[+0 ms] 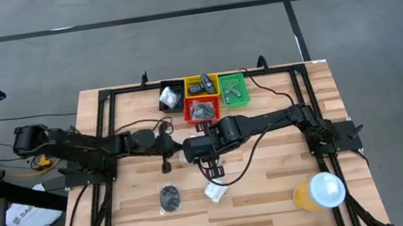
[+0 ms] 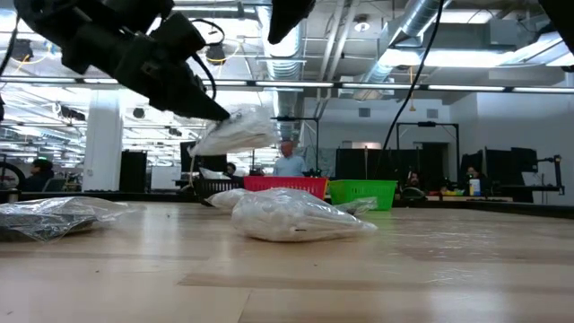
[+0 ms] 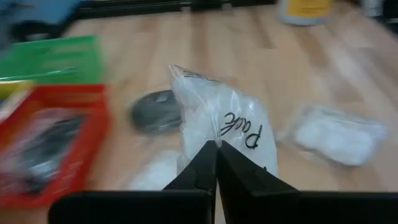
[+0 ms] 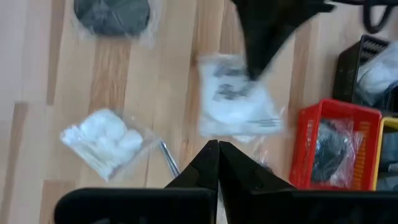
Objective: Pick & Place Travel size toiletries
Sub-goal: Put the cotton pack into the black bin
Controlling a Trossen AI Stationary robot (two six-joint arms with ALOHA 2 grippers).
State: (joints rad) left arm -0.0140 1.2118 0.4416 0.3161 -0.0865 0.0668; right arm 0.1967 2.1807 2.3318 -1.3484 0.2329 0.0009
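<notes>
Left fingers [image 3: 214,163]: closed together on a white crinkly packet [image 3: 229,129] with black handwriting, which is held clear of the table [image 1: 274,189], as seen in the low view [image 2: 235,133].
Right fingers [image 4: 214,163]: pressed shut with nothing between them; the right gripper [image 1: 191,150] is placed at mid-table, just beside the left gripper [image 1: 168,142].
Near edge: a large orange cup with a white lid [image 1: 320,192] is stood at the right front corner.
Loose packet: a clear packet of white cotton items [image 1: 215,191] is laid on the wood in front of the grippers, seen also from the right wrist [image 4: 104,142].
Dark disc: a dark grey round disc in clear wrap [image 1: 170,198] is laid to the left of that packet, apart from it.
Red bin [image 1: 202,110]: set just behind the grippers; dark items in clear wrap are held in it.
Black bin [image 1: 171,96]: far row, left; a white crinkly packet is seen inside.
Yellow bin [image 1: 201,85]: far row, middle; black oblong pieces are held.
Green bin [image 1: 233,89]: far row, right; little silvery tubes are held.
Background: people are seen standing beyond the table in the low view.
</notes>
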